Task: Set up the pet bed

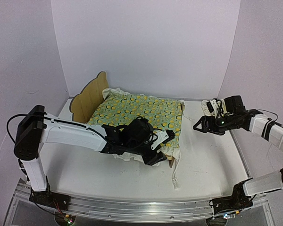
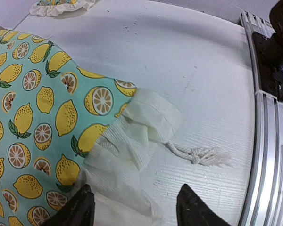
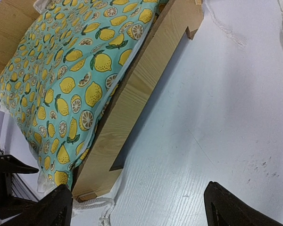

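The pet bed (image 1: 90,98) stands at the middle back, its curved plywood headboard on the left. A lemon-print blanket (image 1: 139,110) covers it and hides the mattress. My left gripper (image 1: 161,147) hangs at the bed's near right corner. In the left wrist view it (image 2: 134,212) is open over the blanket's white ruffle (image 2: 132,141), which lies between the fingertips (image 2: 80,207) without being pinched. My right gripper (image 1: 200,126) is open to the right of the bed. It (image 3: 141,214) is over bare table beside the wooden side rail (image 3: 132,94).
A small ruffled pillow (image 1: 210,105) lies at the back right, behind the right wrist. A white knotted cord (image 2: 198,154) trails from the blanket corner onto the table. The metal rail (image 1: 146,209) runs along the near edge.
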Controlling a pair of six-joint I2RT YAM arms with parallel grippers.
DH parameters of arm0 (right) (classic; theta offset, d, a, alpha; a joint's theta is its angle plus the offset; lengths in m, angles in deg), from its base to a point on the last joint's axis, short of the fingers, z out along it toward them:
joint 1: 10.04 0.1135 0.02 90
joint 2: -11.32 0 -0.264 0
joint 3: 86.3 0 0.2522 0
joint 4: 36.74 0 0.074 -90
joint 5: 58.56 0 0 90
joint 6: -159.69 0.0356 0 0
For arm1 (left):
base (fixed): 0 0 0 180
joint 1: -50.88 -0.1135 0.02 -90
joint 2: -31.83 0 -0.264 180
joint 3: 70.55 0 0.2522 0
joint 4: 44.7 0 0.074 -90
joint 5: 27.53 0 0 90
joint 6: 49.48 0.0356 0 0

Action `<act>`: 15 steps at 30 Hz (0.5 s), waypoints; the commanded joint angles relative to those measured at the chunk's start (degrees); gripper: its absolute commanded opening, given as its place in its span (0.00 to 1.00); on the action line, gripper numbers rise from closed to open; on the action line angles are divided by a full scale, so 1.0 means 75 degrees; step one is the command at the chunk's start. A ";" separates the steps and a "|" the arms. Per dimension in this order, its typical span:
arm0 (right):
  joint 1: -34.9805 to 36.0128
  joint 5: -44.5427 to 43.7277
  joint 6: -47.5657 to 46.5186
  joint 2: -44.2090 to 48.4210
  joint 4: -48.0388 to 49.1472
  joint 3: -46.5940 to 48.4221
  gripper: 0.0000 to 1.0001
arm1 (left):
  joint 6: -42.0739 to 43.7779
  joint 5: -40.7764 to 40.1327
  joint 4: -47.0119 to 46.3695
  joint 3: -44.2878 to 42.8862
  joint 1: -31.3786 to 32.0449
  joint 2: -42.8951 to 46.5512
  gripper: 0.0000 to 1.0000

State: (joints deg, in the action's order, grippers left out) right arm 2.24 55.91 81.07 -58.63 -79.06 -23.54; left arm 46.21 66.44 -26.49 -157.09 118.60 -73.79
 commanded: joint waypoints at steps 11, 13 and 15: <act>0.1783 0.1003 -0.0561 0.0163 0.0999 -0.0578 0.67 | 0.0442 -0.1607 0.0169 -0.0965 -0.0269 -0.0373 0.00; 0.1927 0.1166 -0.0695 -0.0002 0.1081 -0.0627 0.55 | 0.0363 -0.1518 0.0175 -0.0913 -0.0422 -0.0246 0.00; 0.2062 0.1298 -0.0725 -0.0136 0.1263 -0.0719 0.46 | 0.0176 -0.1306 0.0163 -0.0791 -0.0687 -0.0069 0.00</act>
State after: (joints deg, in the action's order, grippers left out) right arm 16.16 61.68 78.05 -58.31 -74.54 -28.15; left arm 48.66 57.46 -24.94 -161.98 116.79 -78.06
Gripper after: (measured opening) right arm 0.521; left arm 0.007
